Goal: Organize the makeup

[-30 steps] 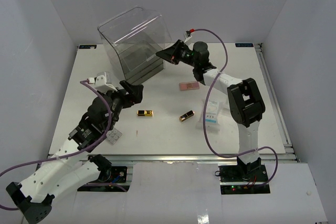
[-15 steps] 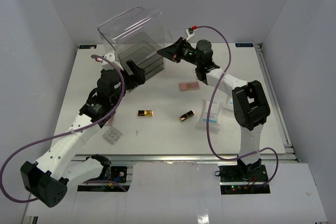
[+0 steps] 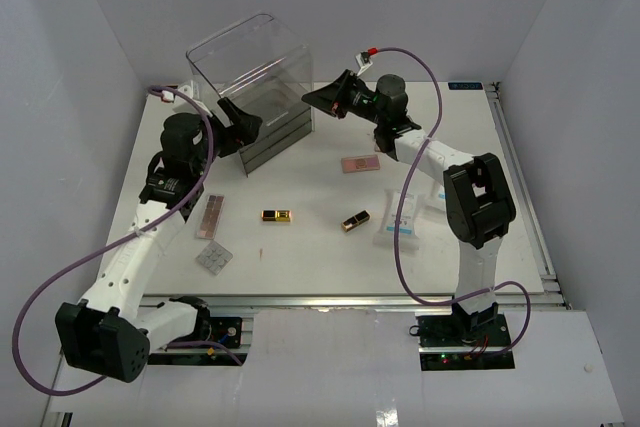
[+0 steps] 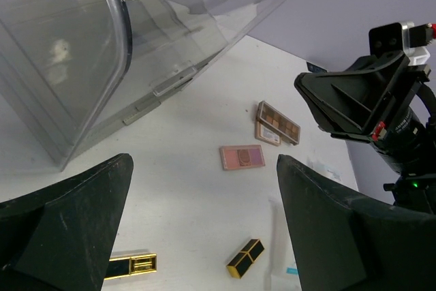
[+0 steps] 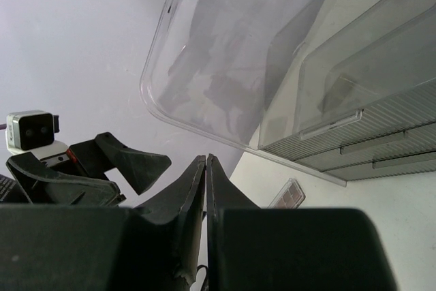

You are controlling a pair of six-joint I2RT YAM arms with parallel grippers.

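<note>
Hovering on either side of the clear acrylic drawer box (image 3: 255,72), both arms reach to the far part of the table (image 3: 300,267). All the makeup lies loose on the white surface, and none of it is visibly in a drawer.

The left gripper (image 3: 240,125) is spread wide and holds nothing; its fingers (image 4: 75,223) frame makeup lying on the table in the left wrist view. Set just beside the box's left front corner, it looks placed to steady the box or take a drawer front.

The right gripper (image 3: 318,99) has its tips pressed to a thin line and points at the box's right front corner. That pose suits nudging a drawer handle rather than picking something up. It seems empty, though the right wrist view cannot rule out something very thin pinched there.

A pink palette (image 3: 360,163) lies near the right arm, with brown palettes (image 4: 278,122) just beyond it. Two gold-black cases (image 3: 277,215) sit mid-table, well apart from the box. The white-teal packets (image 3: 405,219) rest by the right arm's elbow. A long brown palette (image 3: 210,215) and the grey square palette (image 3: 214,257) lie near the left arm.

Sorting looks barely begun, and a drawer probably has to open first.
</note>
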